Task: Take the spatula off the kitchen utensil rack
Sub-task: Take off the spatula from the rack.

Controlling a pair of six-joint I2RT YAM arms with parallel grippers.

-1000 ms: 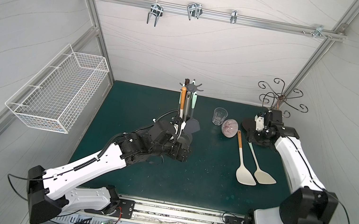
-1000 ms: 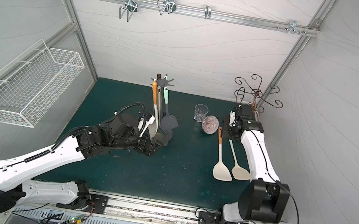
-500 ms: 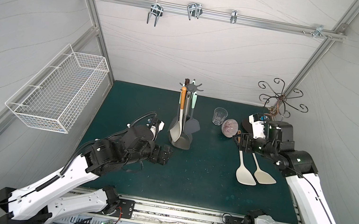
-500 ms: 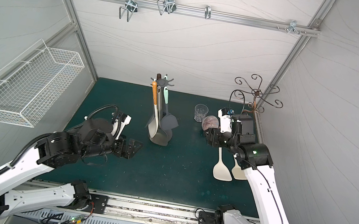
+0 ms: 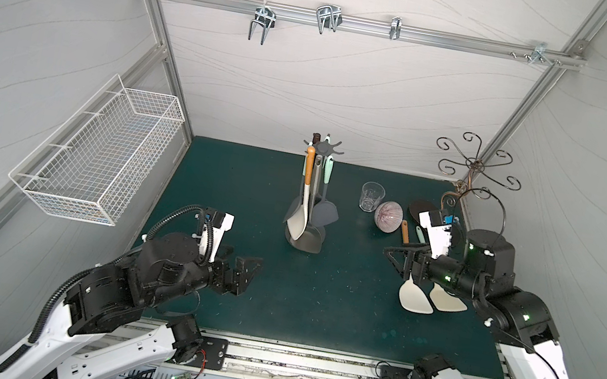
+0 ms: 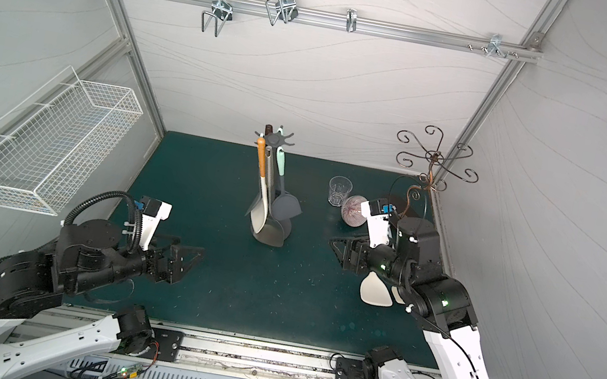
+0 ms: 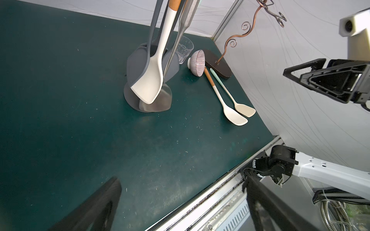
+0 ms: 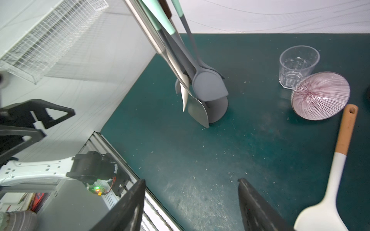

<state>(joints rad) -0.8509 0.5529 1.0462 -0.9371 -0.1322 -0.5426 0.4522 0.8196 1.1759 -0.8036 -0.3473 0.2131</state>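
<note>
Step in hand is judged as the reach toward the kitchen utensil rack (image 5: 322, 146), which is stood mid-mat (image 5: 251, 190) toward the back. Several utensils are hung from its crown. The white spatula (image 5: 299, 215) with the orange handle is hung on the near side, blade down by the rack's base. Which prong carries it can't be made out, as the handles are bunched. The handle should be gripped below the crown, lifted straight up until freed of the prong, then drawn outward. The grey blades (image 5: 325, 213) are pressed close and could be dragged along, or the rack tipped.

Left gripper (image 5: 246, 275) is held low over the front-left mat, fingers spread wide, nothing held, pointed at the rack but well apart from it. Right gripper (image 5: 394, 262) is held above two loose spatulas (image 5: 417, 299) on the mat, jaws apart, empty, also aimed rackward.
</note>
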